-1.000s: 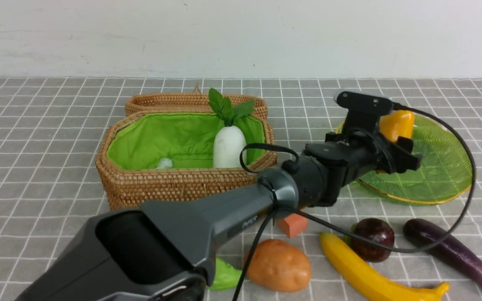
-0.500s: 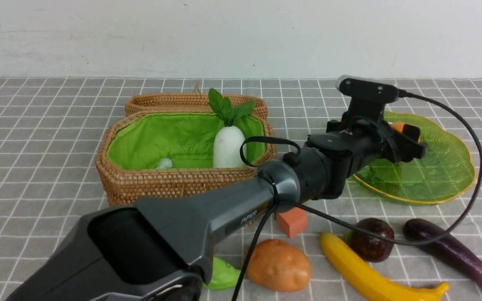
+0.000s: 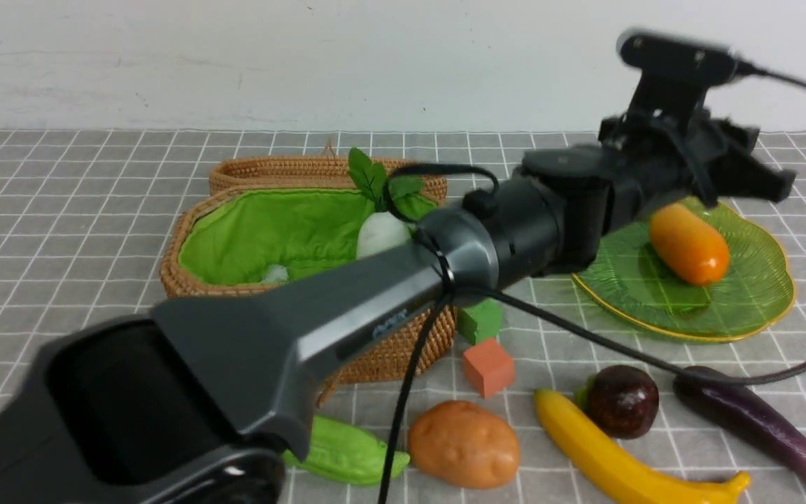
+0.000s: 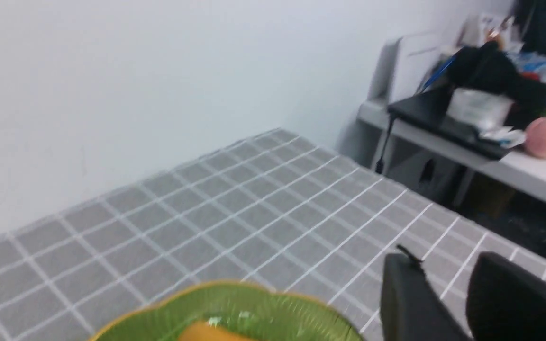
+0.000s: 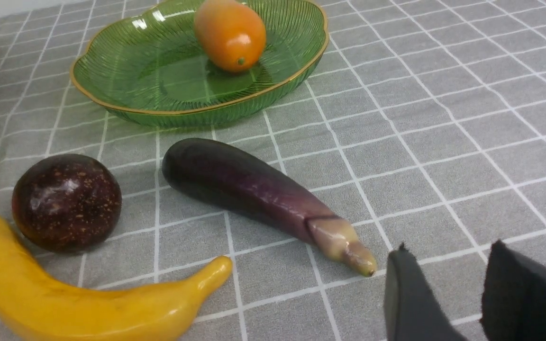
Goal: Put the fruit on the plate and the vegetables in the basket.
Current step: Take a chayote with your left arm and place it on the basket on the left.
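Left pincer [image 3: 772, 180] blurred above plate [image 3: 753, 302]; arm [image 3: 347, 308] half hides radish [image 3: 377, 235]

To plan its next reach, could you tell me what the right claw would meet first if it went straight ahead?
Probably bare tablecloth; the eggplant lies off to one side of the right claw.

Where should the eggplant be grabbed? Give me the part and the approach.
Grip the eggplant across its thick purple middle, straight down from above: it lies flat, and its tapered stem end would likely slip.
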You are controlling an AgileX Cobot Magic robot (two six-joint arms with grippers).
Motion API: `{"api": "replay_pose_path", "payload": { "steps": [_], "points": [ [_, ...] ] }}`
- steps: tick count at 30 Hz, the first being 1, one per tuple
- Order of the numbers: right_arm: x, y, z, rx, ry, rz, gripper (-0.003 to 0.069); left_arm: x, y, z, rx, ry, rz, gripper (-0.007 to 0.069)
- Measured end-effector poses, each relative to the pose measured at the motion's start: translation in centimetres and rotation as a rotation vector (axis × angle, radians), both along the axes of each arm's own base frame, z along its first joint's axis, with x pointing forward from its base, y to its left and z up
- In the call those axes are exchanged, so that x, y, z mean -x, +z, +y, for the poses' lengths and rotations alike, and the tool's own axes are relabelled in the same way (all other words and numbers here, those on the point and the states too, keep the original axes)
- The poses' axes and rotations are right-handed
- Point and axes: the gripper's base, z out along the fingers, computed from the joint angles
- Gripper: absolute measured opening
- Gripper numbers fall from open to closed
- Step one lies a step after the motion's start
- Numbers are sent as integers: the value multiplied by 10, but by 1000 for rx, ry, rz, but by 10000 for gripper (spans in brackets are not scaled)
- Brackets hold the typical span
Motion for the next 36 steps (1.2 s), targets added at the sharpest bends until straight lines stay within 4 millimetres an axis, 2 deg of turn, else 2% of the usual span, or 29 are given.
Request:
{"api": "replay_pose_path", "payload": {
  "steps": [1, 2, 6, 7, 8, 10, 12, 13, 14, 15, 16, 17, 18, 19, 21, 23, 26, 29, 31, 35, 36],
  "points": [
    [0, 0, 0, 0, 0, 0, 240, 6, 13, 4, 19, -17, -2, 4],
    [0, 0, 0, 0, 0, 0, 240, 9, 18, 7, 29, -24, 5, -13],
    [0, 0, 0, 0, 0, 0, 240, 29, 29, 16, 17, -129, 18, -13],
    [0, 0, 0, 0, 0, 0, 240, 30, 26, 16, 14, -136, 26, -13],
    [0, 0, 0, 0, 0, 0, 240, 43, 28, 22, -44, -208, 2, -13],
    [0, 0, 0, 0, 0, 0, 240, 58, 22, 33, -124, -270, 12, -13],
    [0, 0, 0, 0, 0, 0, 240, 70, 24, 53, -203, -312, 15, -13],
    [0, 0, 0, 0, 0, 0, 240, 70, 24, 57, -210, -316, 20, -13],
    [0, 0, 0, 0, 0, 0, 240, 75, 26, 74, -249, -319, 48, -13],
    [0, 0, 0, 0, 0, 0, 240, 78, 30, 102, -298, -313, 96, -13],
    [0, 0, 0, 0, 0, 0, 240, 77, 30, 108, -306, -314, 108, -13],
    [0, 0, 0, 0, 0, 0, 240, 83, 36, 139, -375, -308, 177, -13],
    [0, 0, 0, 0, 0, 0, 240, 84, 36, 144, -388, -314, 194, -13],
    [0, 0, 0, 0, 0, 0, 240, 91, 38, 166, -469, -317, 272, -13],
    [0, 0, 0, 0, 0, 0, 240, 104, 37, 187, -600, -315, 381, -13],
    [0, 0, 0, 0, 0, 0, 240, 113, 30, 207, -815, -292, 468, -13],
    [0, 0, 0, 0, 0, 0, 240, 111, 22, 219, -945, -238, 501, -6],
    [0, 0, 0, 0, 0, 0, 240, 106, 12, 227, -1023, -178, 480, 35],
    [0, 0, 0, 0, 0, 0, 240, 105, -4, 228, -1048, -182, 425, 126],
    [0, 0, 0, 0, 0, 0, 240, 111, -45, 232, -1167, -300, 339, 396],
    [0, 0, 0, 0, 0, 0, 240, 111, -47, 232, -1171, -305, 336, 411]
  ]
}}
